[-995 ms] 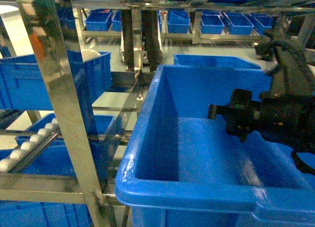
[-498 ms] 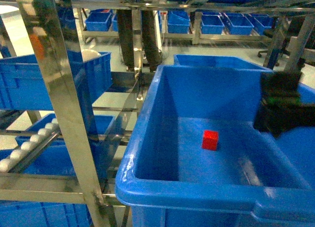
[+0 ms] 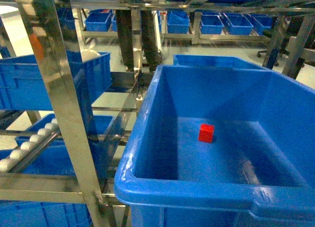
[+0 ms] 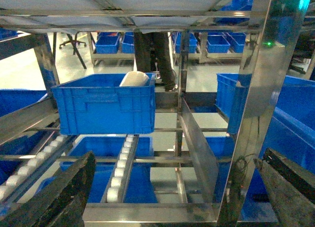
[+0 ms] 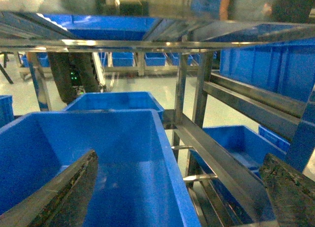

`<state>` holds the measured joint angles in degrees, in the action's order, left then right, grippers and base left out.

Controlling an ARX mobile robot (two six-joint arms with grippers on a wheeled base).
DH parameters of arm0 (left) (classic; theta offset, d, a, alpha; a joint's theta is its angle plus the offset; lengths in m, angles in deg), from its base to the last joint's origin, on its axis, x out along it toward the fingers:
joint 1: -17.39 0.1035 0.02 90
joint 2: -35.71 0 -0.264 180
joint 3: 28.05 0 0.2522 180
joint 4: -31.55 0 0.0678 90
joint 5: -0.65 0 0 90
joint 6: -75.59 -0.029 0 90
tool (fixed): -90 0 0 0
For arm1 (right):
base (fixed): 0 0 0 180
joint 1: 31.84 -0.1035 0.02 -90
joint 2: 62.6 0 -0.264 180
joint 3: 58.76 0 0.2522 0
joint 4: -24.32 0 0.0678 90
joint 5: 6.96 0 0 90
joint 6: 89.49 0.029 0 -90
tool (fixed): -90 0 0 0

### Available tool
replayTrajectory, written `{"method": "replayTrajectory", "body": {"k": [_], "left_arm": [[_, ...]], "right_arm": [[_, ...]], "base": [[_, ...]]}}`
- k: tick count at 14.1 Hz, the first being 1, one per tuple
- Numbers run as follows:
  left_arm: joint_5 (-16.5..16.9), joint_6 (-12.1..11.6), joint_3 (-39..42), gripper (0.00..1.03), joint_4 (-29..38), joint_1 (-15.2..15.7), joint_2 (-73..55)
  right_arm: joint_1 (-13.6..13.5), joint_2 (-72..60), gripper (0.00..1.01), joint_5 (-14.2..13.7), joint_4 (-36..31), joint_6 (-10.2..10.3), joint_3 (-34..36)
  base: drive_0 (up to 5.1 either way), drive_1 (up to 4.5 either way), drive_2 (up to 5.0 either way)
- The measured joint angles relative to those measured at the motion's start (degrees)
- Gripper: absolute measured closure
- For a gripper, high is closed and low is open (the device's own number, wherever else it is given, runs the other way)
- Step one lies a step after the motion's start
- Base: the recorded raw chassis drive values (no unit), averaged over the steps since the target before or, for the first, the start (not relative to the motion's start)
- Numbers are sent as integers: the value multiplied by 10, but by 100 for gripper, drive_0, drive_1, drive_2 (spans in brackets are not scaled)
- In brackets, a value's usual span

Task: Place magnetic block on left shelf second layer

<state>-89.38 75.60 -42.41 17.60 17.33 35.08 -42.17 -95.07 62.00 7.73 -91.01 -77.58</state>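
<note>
The magnetic block point(image 3: 206, 133), a small red cube, lies free on the floor of the large deep blue bin point(image 3: 147, 138) that fills the steel rack level in the head view. No gripper shows in the head view. In the left wrist view my left gripper point(image 4: 174, 187) is open with nothing between its dark fingers, facing the rack's roller rails point(image 4: 123, 163). The right wrist view has my right gripper point(image 5: 179, 187) open and empty above the right rim of the large bin point(image 5: 170, 158). The block is out of view in both wrist views.
A shiny steel upright point(image 3: 64, 104) stands close at the left, with a smaller blue bin point(image 3: 49, 79) and white rollers point(image 3: 29, 143) behind it. Another blue bin point(image 4: 103, 106) holding a white object sits on the rack. Steel rails point(image 5: 231, 173) slope right of the large bin.
My right arm has pulled back to the right and out of the head view. The red block, hidden behind the gripper earlier, now lies alone on the bin floor.
</note>
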Motion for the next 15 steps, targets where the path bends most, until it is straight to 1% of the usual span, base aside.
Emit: {"method": "replayTrajectory", "body": {"k": [1, 2, 3, 4, 5, 6, 7, 9, 10, 11, 15], "left_arm": [[0, 0, 0, 5, 0, 0, 0], [0, 0, 0, 5, 0, 0, 0], [0, 0, 0, 5, 0, 0, 0], [0, 0, 0, 5, 0, 0, 0], [0, 0, 0, 5, 0, 0, 0], [0, 0, 0, 5, 0, 0, 0], [0, 0, 0, 5, 0, 0, 0], [0, 0, 0, 5, 0, 0, 0], [0, 0, 0, 5, 0, 0, 0], [0, 0, 0, 5, 0, 0, 0], [0, 0, 0, 5, 0, 0, 0]], "right_arm": [[-1, 14, 3, 2, 3, -1, -3], [11, 17, 7, 39, 45, 2, -7], [37, 38, 20, 110, 85, 5, -5], [63, 61, 33, 166, 94, 6, 0], [100, 81, 46, 203, 101, 6, 4], [107, 97, 61, 204, 115, 7, 12], [104, 110, 74, 210, 125, 7, 20], [103, 138, 99, 210, 141, 7, 25], [103, 152, 99, 210, 153, 9, 29], [103, 162, 99, 210, 142, 9, 43], [103, 210, 99, 210, 188, 9, 43]], "base": [[0, 0, 0], [0, 0, 0], [0, 0, 0], [0, 0, 0], [0, 0, 0], [0, 0, 0], [0, 0, 0], [0, 0, 0], [0, 0, 0], [0, 0, 0], [0, 0, 0]]}}
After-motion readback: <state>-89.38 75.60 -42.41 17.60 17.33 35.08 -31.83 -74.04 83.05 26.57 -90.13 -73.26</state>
